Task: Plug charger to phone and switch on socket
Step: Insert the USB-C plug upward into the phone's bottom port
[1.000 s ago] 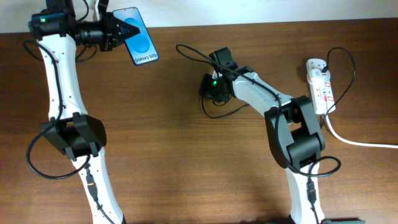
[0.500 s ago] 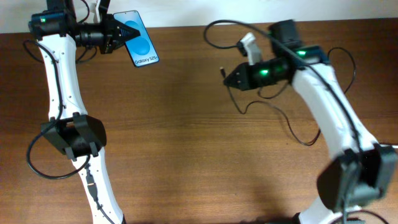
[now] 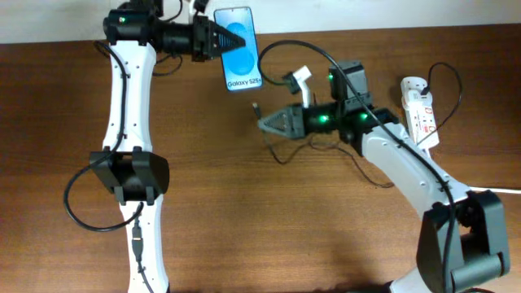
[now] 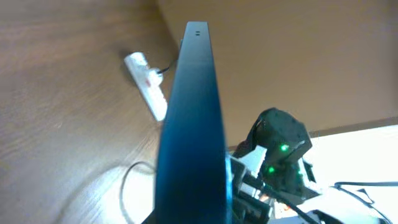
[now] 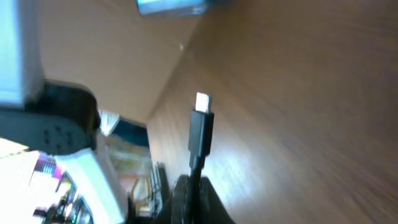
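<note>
My left gripper [image 3: 213, 40] is shut on the phone [image 3: 240, 47] and holds it above the table's back edge, blue screen up and "Galaxy" end toward the right arm. In the left wrist view the phone [image 4: 191, 124] shows edge-on. My right gripper [image 3: 270, 123] is shut on the charger, whose plug tip [image 3: 256, 107] points at the phone from a short gap below it. In the right wrist view the plug [image 5: 201, 127] stands up from my fingers, with the phone [image 5: 171, 6] beyond it. The socket [image 3: 419, 110] lies at the far right.
The charger's thin black cable loops over the table behind the right arm and runs to the socket. A thick white cord [image 3: 464, 184] leaves the socket toward the right edge. The socket also shows in the left wrist view [image 4: 147, 79].
My left arm has swung right, carrying the phone toward the middle of the back edge. My right arm has carried the plug up, close to the phone's lower end.
</note>
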Robot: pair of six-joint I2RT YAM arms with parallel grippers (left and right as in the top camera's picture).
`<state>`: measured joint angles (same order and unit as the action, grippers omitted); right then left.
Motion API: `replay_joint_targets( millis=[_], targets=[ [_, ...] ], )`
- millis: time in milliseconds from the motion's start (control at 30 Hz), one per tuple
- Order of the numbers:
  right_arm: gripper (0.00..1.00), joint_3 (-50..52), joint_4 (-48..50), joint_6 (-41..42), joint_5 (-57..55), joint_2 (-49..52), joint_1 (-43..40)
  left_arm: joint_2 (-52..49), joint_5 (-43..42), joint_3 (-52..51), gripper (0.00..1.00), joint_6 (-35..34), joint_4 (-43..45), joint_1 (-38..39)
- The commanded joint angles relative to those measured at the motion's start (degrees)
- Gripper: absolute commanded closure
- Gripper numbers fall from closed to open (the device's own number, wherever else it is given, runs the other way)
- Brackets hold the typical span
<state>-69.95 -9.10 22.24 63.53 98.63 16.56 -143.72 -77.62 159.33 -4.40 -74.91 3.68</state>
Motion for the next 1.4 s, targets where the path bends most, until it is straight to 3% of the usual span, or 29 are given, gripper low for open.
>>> replay_joint_targets(
  millis=[0, 100, 167, 400, 500, 800, 1100, 1367],
  targets=[
    [0.96, -0.6, 7.0, 13.1, -3.3, -0.7, 2.9, 1.0, -7.3, 1.1, 1.00, -9.5, 5.6, -0.8],
    [0.96, -0.6, 16.4, 19.3, -4.3, -0.7, 3.3, 1.0, -7.3, 1.1, 1.00, -17.6, 8.7, -0.9],
    [0.96, -0.6, 19.0, 20.3, -4.9, -0.7, 3.3, 1.0, -7.2, 1.1, 1.00, -18.6, 9.1, -1.0],
    [0.96, -0.6, 17.5, 19.7, -9.5, -1.9, 3.4, 1.0, -6.6, 1.1, 1.00, -20.4, 10.0, -5.0],
    [0.96, -0.8, 11.0, 14.9, -16.5, -5.7, 6.0, 1.0, -6.6, 1.1, 1.00, -20.4, 10.0, -5.7],
    [0.96, -2.4, 11.4, 13.9, -18.9, -6.1, 9.1, 1.0, -7.3, 1.1, 1.00, -20.4, 9.1, -4.3],
    [0.96, -2.5, 9.7, 12.7, -18.5, -6.1, 9.1, 1.0, -7.9, 1.1, 1.00, -6.1, -4.9, -3.8],
    [0.96, -2.5, 7.6, 12.0, -17.0, -6.7, 10.4, 1.0, -4.0, 1.1, 1.00, -6.2, -5.2, -3.8]
  ],
)
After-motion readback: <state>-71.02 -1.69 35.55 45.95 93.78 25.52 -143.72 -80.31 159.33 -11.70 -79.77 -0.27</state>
